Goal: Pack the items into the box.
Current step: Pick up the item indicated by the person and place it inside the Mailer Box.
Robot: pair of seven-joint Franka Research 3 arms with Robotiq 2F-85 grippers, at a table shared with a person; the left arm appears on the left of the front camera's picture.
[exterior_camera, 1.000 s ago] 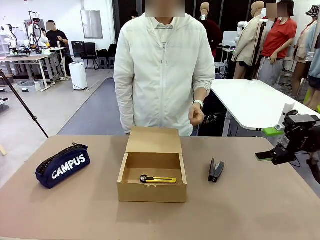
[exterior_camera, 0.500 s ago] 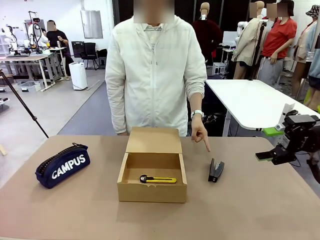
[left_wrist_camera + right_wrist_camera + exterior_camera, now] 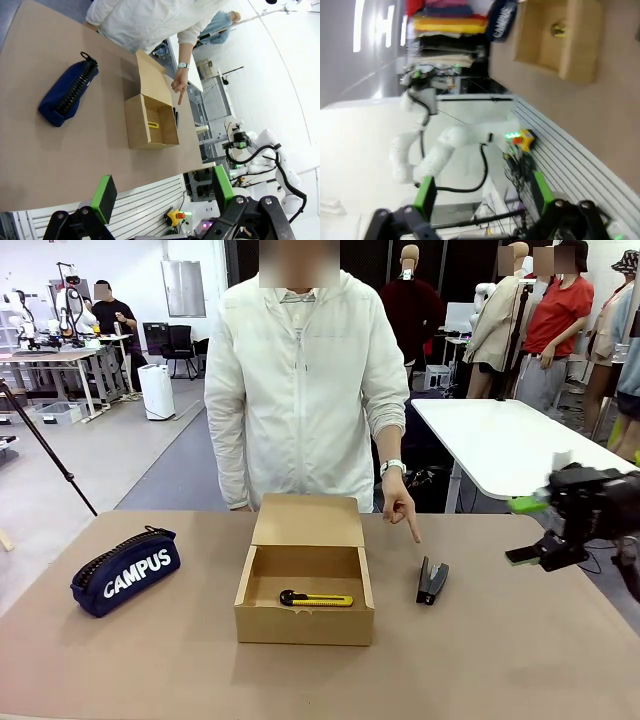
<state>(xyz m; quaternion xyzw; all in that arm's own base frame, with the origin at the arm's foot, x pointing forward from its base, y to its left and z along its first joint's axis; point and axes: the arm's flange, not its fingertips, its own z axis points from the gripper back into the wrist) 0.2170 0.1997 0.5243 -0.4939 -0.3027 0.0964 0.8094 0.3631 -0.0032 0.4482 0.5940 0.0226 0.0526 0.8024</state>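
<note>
The brown cardboard box (image 3: 305, 610) stands open mid-table, lid flap back, with the yellow-and-black utility knife (image 3: 316, 598) lying inside. A small black stapler (image 3: 431, 581) rests on the table to its right, and a person's hand (image 3: 401, 509) points down at it. The navy CAMPUS pencil case (image 3: 126, 571) lies at the left. My right gripper (image 3: 524, 531) hovers open at the right edge, away from everything. In the left wrist view my left gripper (image 3: 162, 192) is open above the table's near edge, looking at the box (image 3: 150, 125), the pencil case (image 3: 67, 92) and the pointing hand (image 3: 178, 85).
The person in a white jacket (image 3: 305, 390) stands at the far side behind the box. A white table (image 3: 505, 445) lies beyond at the right. The right wrist view is blurred, showing the box (image 3: 555, 40) and the other arm's base (image 3: 450, 150).
The person stepped closer and lowered a hand to point at the stapler. My right gripper has shifted slightly inward. Items on the table have not moved.
</note>
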